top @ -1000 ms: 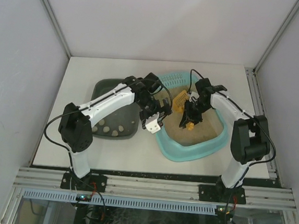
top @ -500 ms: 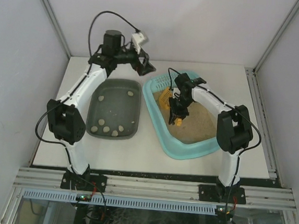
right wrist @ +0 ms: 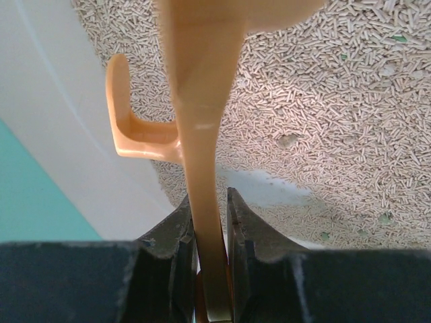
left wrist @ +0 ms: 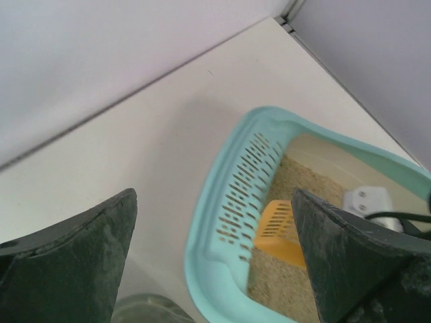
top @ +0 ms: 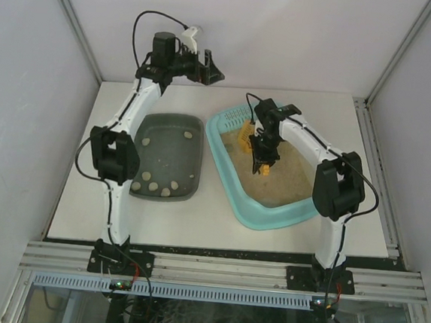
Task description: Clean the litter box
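**Right gripper** (right wrist: 210,210). Narrow, jaws pinched on either flat of the handle of the scoop (right wrist: 202,101), low on the handle. It sits inside the litter box, near the middle, pointing down at the litter.

**Scoop.** Orange plastic, with a thin flat handle and a side hook (right wrist: 128,131). The head is at the far end, blurred in the wrist view. From above it lies toward the slotted end of the box.

**Litter** (right wrist: 350,101). Beige pellets. A few larger bits (right wrist: 288,140) sit among them. There is a bare patch of floor (right wrist: 262,188) just ahead of the jaws.

**Litter box** (top: 271,215). Turquoise, right of centre on the table (top: 218,222), slotted rim at the far end, angled a little. It lies just beside the dark tray, not touching it.

**Dark tray** (top: 168,138). On the left, holding pale lumps (top: 153,179).

**Left gripper** (top: 208,72). Jaws wide, holding nothing, raised high at the back, well apart from both trays.

**Handling note (judgement).**
- The step in hand looks like sifting.
- Aim the head at the larger bits rather than the bare patch.
- Keep the head shallow in the pellets.
- Lift slowly and level, so clean litter falls through the slots inside the box.
- The handle is thin and gripped low, so it may pivot between the jaws under load. Take small loads and avoid twisting.
- Clear the box's left rim before crossing to the dark tray, or pellets will land on the table between the two.
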`<control>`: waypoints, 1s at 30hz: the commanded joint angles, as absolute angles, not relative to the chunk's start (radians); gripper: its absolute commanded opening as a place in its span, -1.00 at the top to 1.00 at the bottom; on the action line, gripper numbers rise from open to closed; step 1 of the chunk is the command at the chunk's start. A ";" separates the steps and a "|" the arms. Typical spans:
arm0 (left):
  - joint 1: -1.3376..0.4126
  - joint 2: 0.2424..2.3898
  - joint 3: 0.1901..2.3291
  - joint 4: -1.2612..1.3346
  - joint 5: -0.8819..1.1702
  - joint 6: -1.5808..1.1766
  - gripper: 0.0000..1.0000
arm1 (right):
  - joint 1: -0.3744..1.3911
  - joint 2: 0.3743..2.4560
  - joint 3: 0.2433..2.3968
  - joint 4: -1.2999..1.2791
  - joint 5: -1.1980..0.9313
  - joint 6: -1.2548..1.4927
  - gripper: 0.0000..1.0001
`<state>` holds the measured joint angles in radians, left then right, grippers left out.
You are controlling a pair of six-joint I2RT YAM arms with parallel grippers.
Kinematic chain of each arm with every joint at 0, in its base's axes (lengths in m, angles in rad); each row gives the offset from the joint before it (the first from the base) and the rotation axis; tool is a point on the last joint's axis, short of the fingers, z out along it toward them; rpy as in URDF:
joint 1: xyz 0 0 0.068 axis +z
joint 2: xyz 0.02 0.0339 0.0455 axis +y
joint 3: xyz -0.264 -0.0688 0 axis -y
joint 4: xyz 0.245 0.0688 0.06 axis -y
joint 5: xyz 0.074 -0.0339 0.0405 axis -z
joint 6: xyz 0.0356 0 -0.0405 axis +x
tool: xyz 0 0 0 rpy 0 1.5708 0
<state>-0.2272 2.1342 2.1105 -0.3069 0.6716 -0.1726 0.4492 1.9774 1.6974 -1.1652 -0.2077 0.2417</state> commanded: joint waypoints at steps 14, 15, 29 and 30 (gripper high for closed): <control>-0.235 2.249 2.329 -0.501 0.459 -0.237 -0.99 | 0.484 2.022 1.713 -1.095 -0.316 0.256 1.00; -0.230 2.241 2.315 -0.496 0.446 -0.260 -0.99 | 0.494 2.023 1.710 -1.092 -0.319 0.256 1.00; -0.187 2.075 2.026 -0.367 0.565 -0.274 -0.99 | 0.603 2.005 1.553 -1.053 -0.164 0.280 1.00; -0.188 2.056 1.995 -0.346 0.569 -0.270 -0.99 | 0.607 2.000 1.553 -1.062 -0.125 0.278 1.00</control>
<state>-0.1898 2.2135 2.0892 -0.4637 0.5175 -0.2798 0.5724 2.0212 1.5822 -1.0386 -0.2192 0.2760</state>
